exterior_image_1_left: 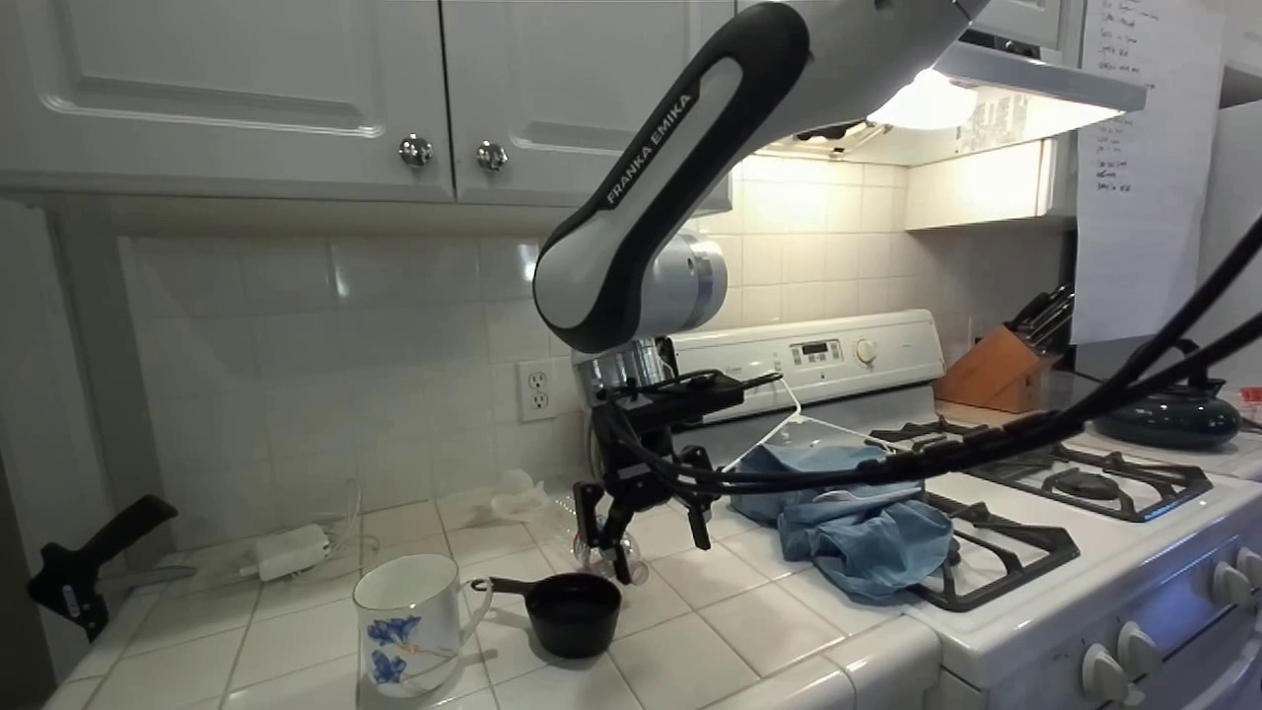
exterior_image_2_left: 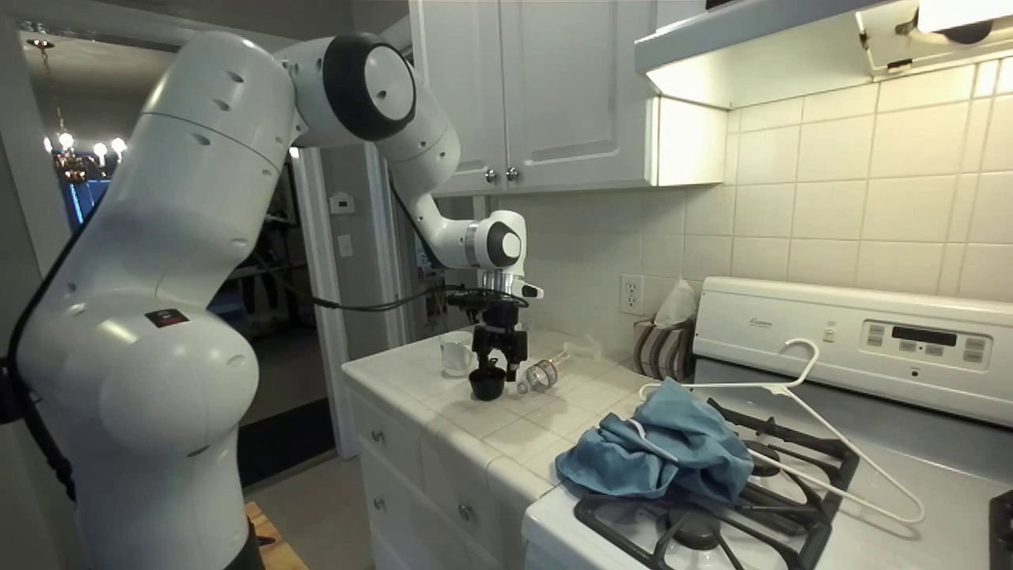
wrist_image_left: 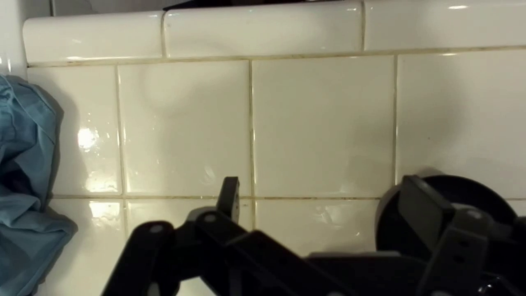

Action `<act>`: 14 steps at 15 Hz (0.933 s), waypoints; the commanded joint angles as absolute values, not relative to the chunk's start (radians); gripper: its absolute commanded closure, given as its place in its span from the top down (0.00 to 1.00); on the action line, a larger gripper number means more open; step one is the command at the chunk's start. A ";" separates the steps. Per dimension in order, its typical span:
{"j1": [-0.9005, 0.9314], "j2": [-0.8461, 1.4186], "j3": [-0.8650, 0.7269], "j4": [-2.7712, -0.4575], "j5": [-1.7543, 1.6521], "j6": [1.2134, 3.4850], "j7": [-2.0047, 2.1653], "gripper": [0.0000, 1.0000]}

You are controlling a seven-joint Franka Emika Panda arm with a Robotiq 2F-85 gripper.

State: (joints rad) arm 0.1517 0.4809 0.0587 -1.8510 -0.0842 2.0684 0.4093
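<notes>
One white robot arm (exterior_image_2_left: 190,237) reaches over the front edge of the tiled worktop (exterior_image_1_left: 759,631), its wrist bent downward. A white gas stove (exterior_image_2_left: 910,451) adjoins one end edge of that worktop. A crumpled blue cloth (exterior_image_2_left: 657,463) spreads across this shared edge, partly on the tiles and partly on a burner grate. A white clothes hanger (exterior_image_2_left: 779,389) sticks out beyond the cloth, over the stove. The black gripper (wrist_image_left: 326,203) hangs above the worktop, well in from the front edge, its jaws wide apart. A striped tissue box (exterior_image_2_left: 663,356) sits at the back edge, close to the corner by the stove. A white mug (exterior_image_1_left: 424,616) with blue flowers stands upright, nearer than the gripper to the end edge opposite the stove. A clear bottle (exterior_image_2_left: 540,377) lies on its side near the gripper, towards the back edge. A small black pan (exterior_image_1_left: 574,626) stands upright below the gripper, in from the front edge, near the mug and just beside the bottle, its handle pointing to the end edge opposite the stove; in the wrist view one jaw overlaps the pan, and whether they touch I cannot tell. A white charger (exterior_image_1_left: 288,550) lies near the back edge, towards that same far end
</notes>
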 commanded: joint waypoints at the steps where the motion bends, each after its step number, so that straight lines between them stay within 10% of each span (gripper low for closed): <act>1: 0.177 0.494 0.029 -1.851 -0.117 2.121 0.408 1.00; 14: 0.220 0.550 0.007 -1.848 -0.150 2.336 0.393 1.00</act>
